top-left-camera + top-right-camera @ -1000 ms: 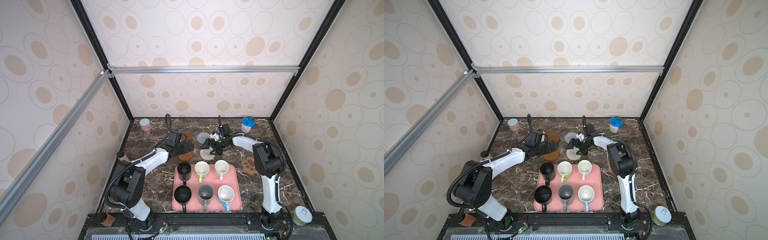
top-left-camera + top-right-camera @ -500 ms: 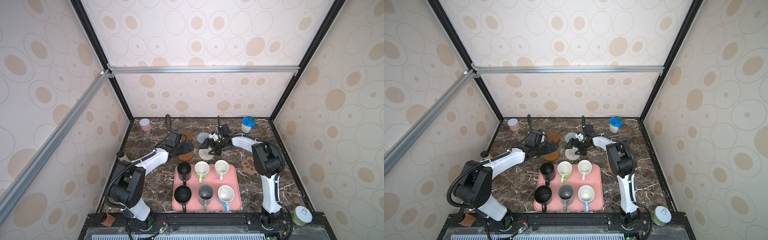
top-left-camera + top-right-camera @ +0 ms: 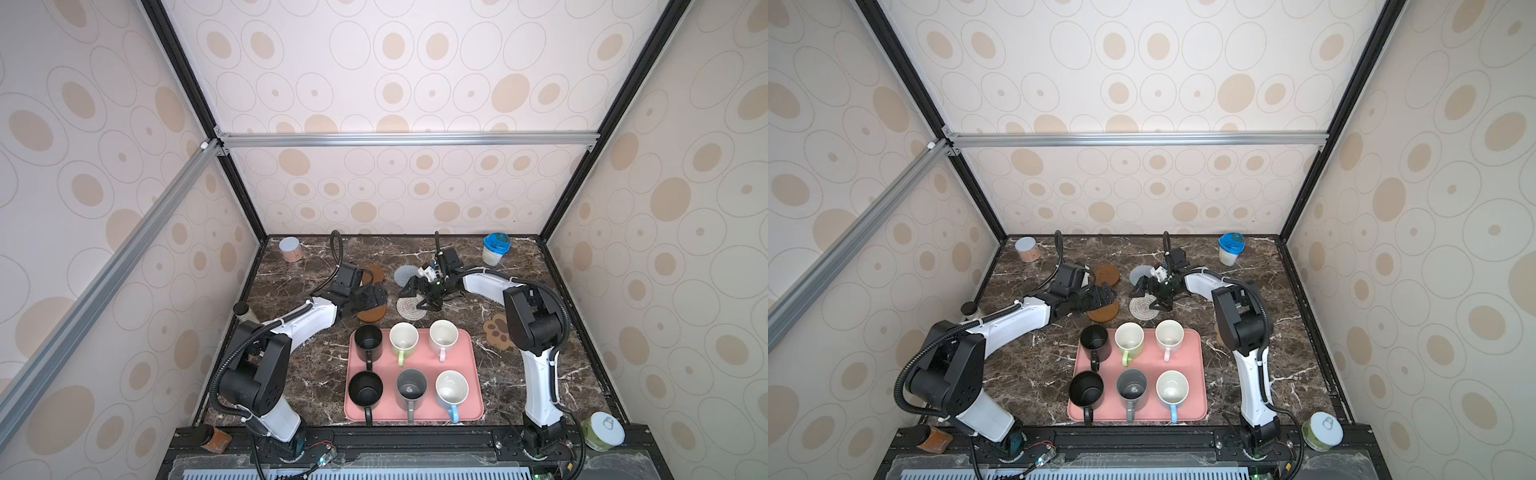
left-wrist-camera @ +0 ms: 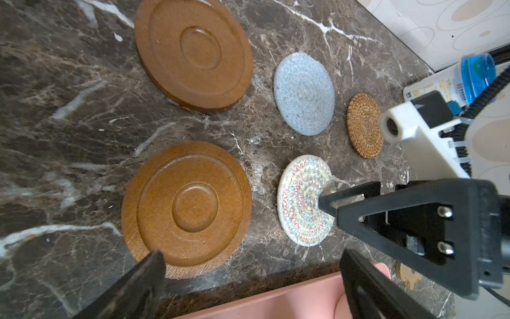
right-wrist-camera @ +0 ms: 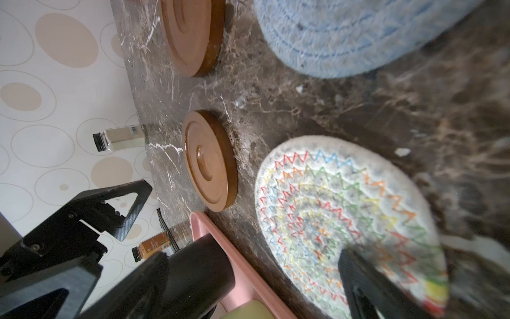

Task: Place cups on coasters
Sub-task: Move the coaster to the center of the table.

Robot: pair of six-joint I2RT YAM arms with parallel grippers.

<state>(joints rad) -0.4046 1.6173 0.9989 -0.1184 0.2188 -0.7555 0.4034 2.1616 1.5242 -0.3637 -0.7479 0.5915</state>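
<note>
Right end effector point(image 3: 419, 296) shifted slightly, open above woven coaster point(image 3: 408, 311).

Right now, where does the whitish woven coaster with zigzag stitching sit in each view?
In a top view: woven coaster just beyond the pink tray, partly under the open right pincer.
In a top view: same spot, beside the nearer brown disc.
Left wrist: beside that disc, the right pincer's fingertip over it.
Right wrist: large, close under the pincer.
Shared landmark: the pink tray's edge alongside it.
</note>
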